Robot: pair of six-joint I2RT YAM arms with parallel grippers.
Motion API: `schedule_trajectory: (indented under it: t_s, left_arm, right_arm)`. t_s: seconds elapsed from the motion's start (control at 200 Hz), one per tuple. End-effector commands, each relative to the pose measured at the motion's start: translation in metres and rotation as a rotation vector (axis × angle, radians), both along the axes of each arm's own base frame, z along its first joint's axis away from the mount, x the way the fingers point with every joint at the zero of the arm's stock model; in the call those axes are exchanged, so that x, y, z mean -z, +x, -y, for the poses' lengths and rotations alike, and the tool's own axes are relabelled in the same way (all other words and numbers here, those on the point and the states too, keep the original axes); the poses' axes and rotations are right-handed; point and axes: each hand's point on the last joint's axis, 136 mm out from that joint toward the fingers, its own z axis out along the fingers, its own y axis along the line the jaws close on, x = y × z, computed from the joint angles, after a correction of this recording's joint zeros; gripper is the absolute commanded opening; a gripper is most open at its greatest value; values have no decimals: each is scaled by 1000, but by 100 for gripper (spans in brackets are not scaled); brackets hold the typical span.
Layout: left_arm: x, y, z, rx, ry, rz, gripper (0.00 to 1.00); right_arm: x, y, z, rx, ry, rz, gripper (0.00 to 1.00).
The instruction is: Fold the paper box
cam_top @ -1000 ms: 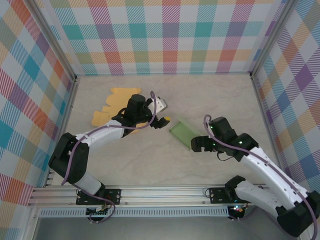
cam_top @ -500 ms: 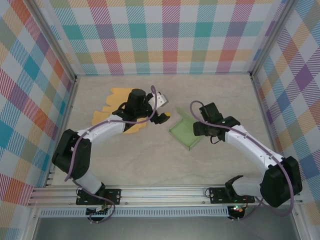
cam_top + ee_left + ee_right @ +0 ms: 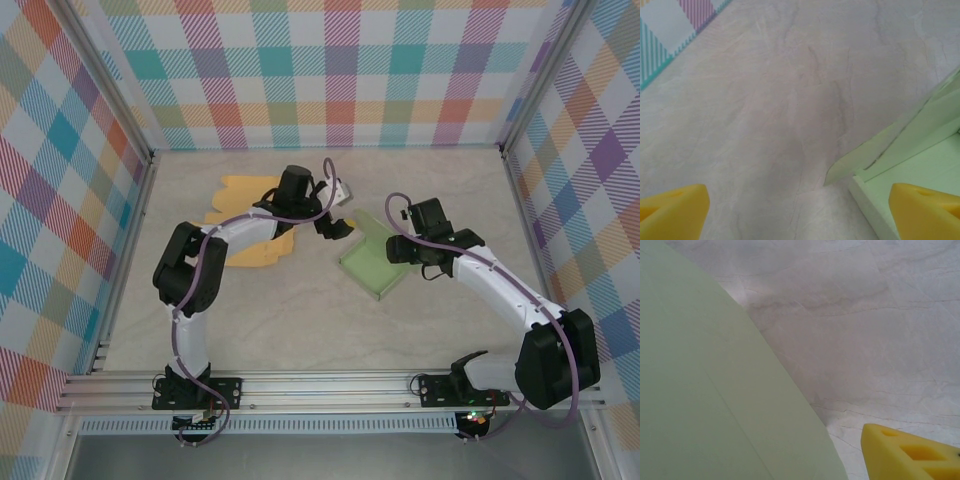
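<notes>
– Left pincer (image 3: 338,226)?
– Jaws spread wide, empty; arm stretched rightward to the far corner of the green paper box (image 3: 372,268), middle of the bench (image 3: 290,325).
– Right pincer (image 3: 400,252)?
– Elbow bent, at the box's right edge; grip unclear.

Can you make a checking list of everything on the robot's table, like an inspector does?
Surface: beige marbled table, no spills seen.
Job's things: green paper box mid-table, partly folded, one flap lifted.
Clutter: flat yellow paper cutout under the left arm.
Grippers: left gripper open, fingers straddling the box's corner; right gripper at the box's right edge, open or shut unclear.
Cables: purple cables run along both arms, looping near the wrists.
Surroundings: checked walls on three sides; metal rail in front.
</notes>
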Motion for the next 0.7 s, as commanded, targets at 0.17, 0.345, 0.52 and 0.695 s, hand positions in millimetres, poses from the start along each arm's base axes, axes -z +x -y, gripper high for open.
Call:
schedule_trajectory:
  t_s: [0.17,0.345,0.52,0.695]
  left_arm:
    - [0,-1,10,107,-18,7,95]
    - [5,3,17,127,-30,-11,97]
    - [0,-1,27,174,-39,-23,97]
    - [2,-8,36,218,-27,-43,90]
  right_arm:
    - [-9,10,-10,-28,35,15,59]
    - [-7,11,-11,-36,36,7,56]
    - [-7,12,-12,-42,34,8,56]
    - [-6,14,-12,-41,26,10,55]
